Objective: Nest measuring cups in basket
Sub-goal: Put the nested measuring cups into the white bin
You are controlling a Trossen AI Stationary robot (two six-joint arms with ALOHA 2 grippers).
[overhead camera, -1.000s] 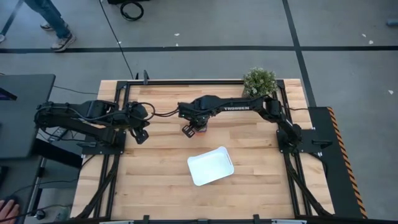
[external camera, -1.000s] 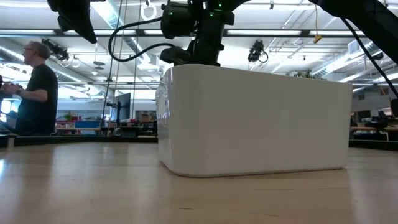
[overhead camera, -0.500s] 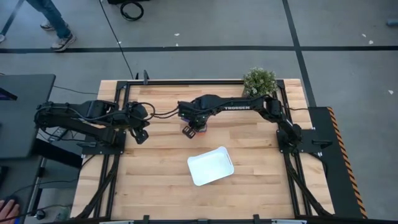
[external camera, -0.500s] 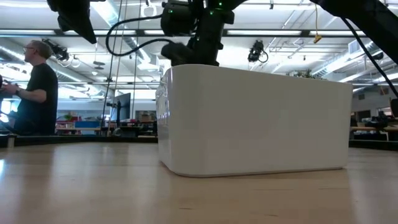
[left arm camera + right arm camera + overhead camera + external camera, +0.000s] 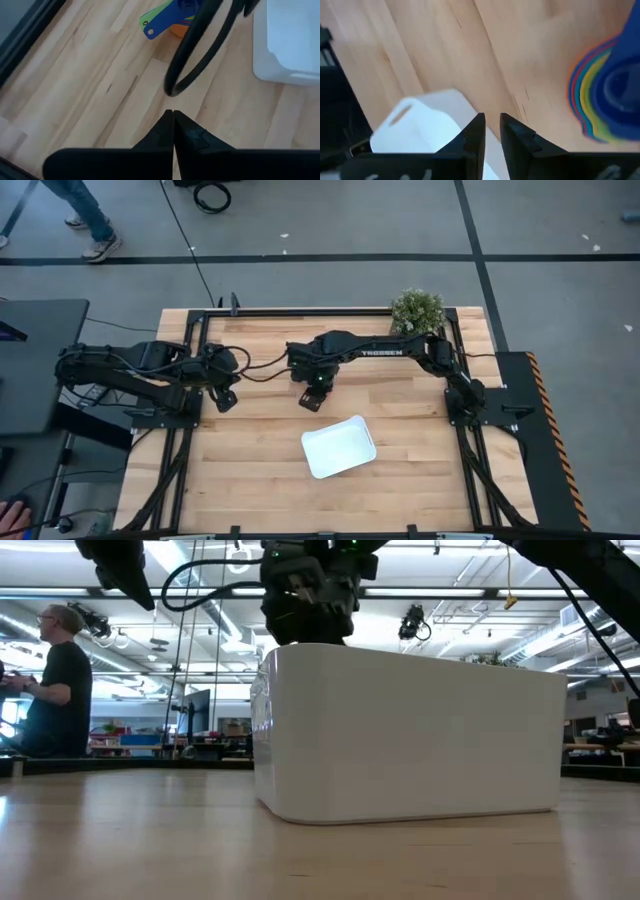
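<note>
The measuring cups (image 5: 607,95) stand nested in one stack on the bare wood, bright blue on top with yellow, green, red and orange rims around it. The left wrist view shows the same stack (image 5: 167,20) with its blue and green handles sticking out. The white basket (image 5: 338,448) sits toward the table's near side. My right gripper (image 5: 492,131) hovers between the stack and the basket (image 5: 420,125), its fingers a narrow gap apart with nothing between them. In the high view that arm (image 5: 310,402) covers the cups. My left gripper (image 5: 173,116) is shut and waits at the table's left (image 5: 225,400).
A potted plant (image 5: 417,310) stands at the far right corner. A black cable (image 5: 195,50) loops above the wood between my left gripper and the cups. In the low view the basket (image 5: 410,735) fills the middle and a person (image 5: 55,680) stands far behind the table.
My right gripper has moved a little toward the table's near edge and the basket, turning about its wrist. The orange-red cups that showed beside its fingers in the high view are now covered by it. The basket has stayed in place.
</note>
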